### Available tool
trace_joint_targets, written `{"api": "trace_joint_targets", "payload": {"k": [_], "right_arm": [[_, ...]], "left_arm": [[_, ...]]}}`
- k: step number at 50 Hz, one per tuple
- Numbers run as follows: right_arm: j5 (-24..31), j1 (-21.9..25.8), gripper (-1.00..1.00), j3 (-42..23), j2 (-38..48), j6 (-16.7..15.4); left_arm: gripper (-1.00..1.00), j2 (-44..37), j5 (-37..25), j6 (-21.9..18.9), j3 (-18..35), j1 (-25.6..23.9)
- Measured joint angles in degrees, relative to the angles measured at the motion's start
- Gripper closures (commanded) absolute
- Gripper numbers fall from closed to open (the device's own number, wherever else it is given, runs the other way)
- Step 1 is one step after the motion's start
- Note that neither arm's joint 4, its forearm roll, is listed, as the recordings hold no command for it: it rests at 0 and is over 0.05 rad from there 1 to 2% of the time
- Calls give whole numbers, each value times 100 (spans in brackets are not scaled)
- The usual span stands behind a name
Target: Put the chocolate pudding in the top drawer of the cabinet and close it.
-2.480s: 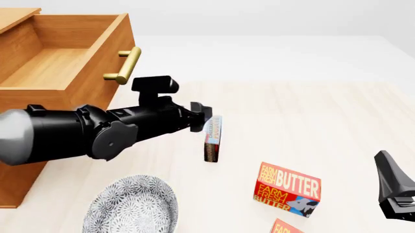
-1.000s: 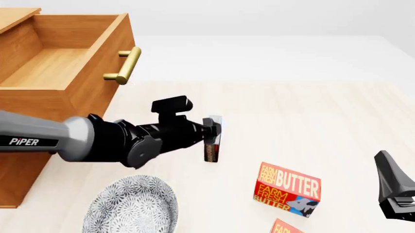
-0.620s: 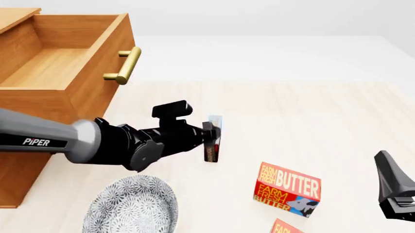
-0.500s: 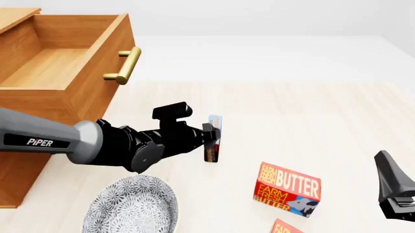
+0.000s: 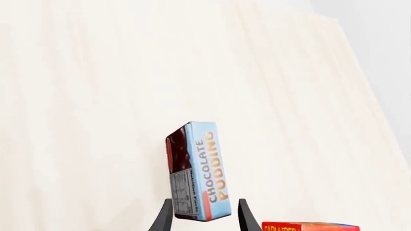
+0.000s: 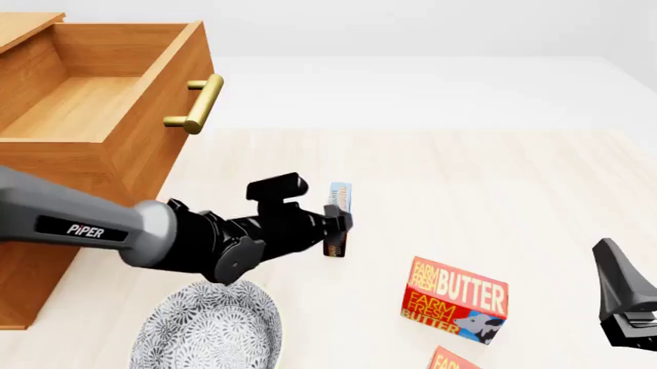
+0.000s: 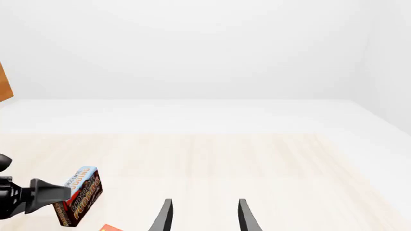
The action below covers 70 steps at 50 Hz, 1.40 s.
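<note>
Left wrist view: the left end effector (image 5: 200,217) is open around the chocolate pudding (image 5: 198,172) at its lower end. Front view: the box rests at the worktop's (image 6: 493,192) centre, with the top drawer (image 6: 98,84) gaping at 10 o'clock, so stowing and closing remain. Right wrist view: the right end effector (image 7: 202,215) is spread, empty.

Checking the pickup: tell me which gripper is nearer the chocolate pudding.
Left. The left gripper has its fingers on either side of the chocolate pudding, not yet gripping it. The right gripper sits far to the pudding's right, near the table edge, open and empty.
</note>
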State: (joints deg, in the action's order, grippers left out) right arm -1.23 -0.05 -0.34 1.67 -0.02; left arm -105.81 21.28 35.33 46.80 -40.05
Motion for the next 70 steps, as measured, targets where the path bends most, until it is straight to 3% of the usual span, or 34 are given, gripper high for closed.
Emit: {"api": "trace_joint_targets", "payload": {"k": [70], "right_arm": [[0,0,-100,0,0,1]], "left_arm": [[-100,-515,346,372,145,-140]]}}
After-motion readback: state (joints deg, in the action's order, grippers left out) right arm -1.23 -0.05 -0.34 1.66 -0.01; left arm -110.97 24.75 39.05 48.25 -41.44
